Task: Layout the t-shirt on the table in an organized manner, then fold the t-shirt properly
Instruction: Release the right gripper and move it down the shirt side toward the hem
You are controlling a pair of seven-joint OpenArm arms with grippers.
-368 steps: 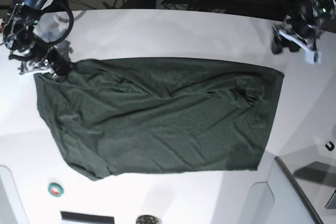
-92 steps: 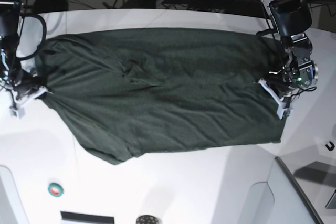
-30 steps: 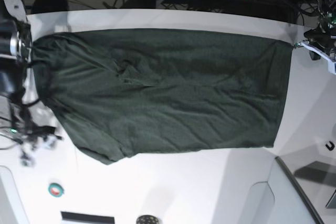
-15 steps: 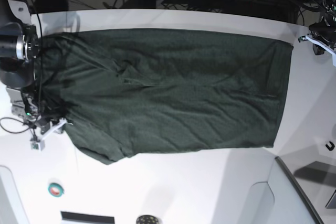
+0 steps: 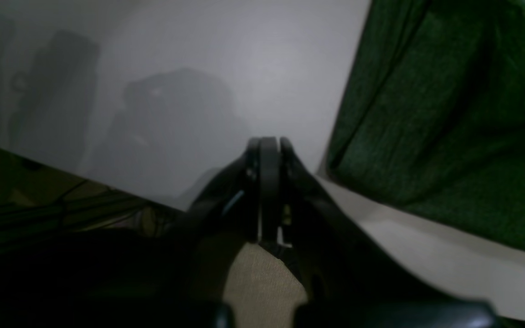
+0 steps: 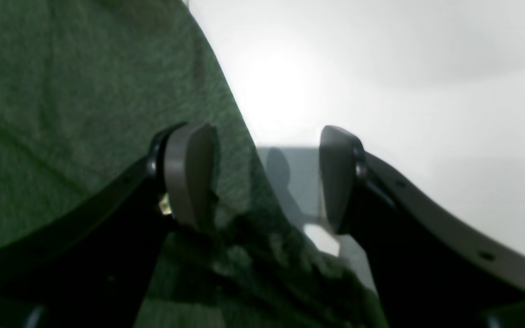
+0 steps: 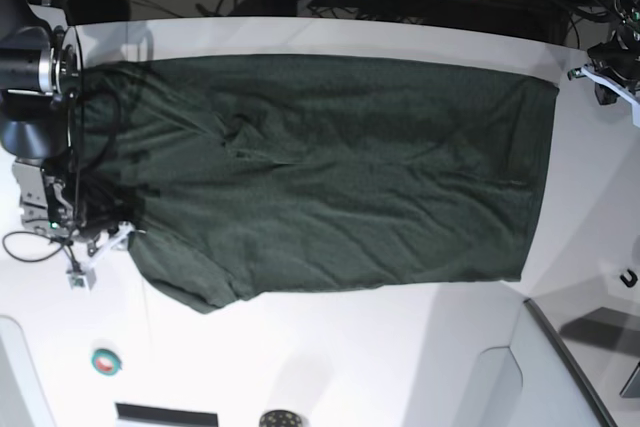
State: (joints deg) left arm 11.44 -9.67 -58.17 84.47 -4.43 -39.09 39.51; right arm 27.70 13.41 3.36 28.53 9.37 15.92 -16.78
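Fabric at the left edge now sits between the spread jaws of the right gripper (image 6: 262,177), which has come back to the dark forest-green knit t-shirt (image 7: 330,167) lying flat on the white table (image 7: 300,367); rightward, the left gripper (image 5: 265,150) hangs pressed together, empty, ready for folding.

I see the base view looking straight down on the whole t-shirt (image 7: 320,167). Both wrist views sit close over its opposite edges, each facing its own fingers.
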